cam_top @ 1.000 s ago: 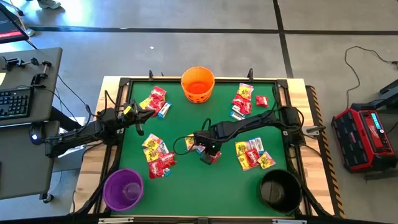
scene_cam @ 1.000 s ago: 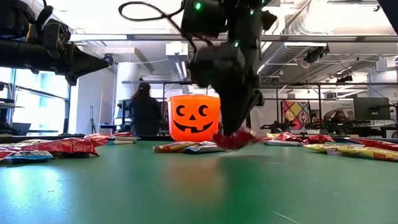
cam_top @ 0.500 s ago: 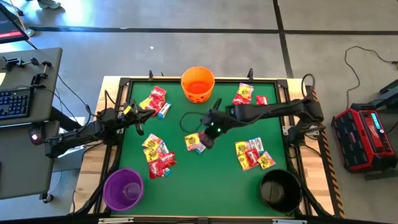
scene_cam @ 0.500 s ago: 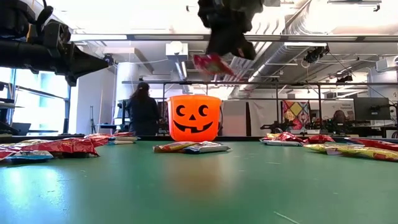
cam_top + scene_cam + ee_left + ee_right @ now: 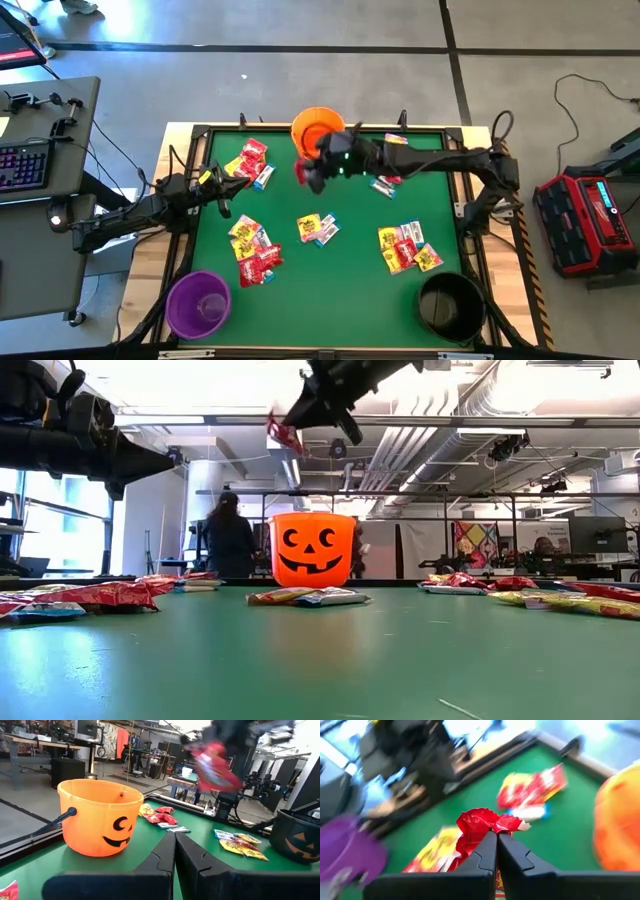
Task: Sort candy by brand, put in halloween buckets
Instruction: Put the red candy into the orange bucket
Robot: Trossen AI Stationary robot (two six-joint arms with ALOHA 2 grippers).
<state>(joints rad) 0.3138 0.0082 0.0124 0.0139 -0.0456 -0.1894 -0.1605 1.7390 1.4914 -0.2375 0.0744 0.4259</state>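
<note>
Green table [image 5: 340,270] — right arm [image 5: 440,160] outstretched.

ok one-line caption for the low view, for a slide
Right tool carries a red candy packet high above the orange pumpkin bucket on the green table.

No wording can be read (wrappers too small).

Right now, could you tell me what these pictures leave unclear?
- Brand on the red candy packet in the right gripper: blurred in every view.
- Inside of the orange bucket: arm covers it from above.
</note>
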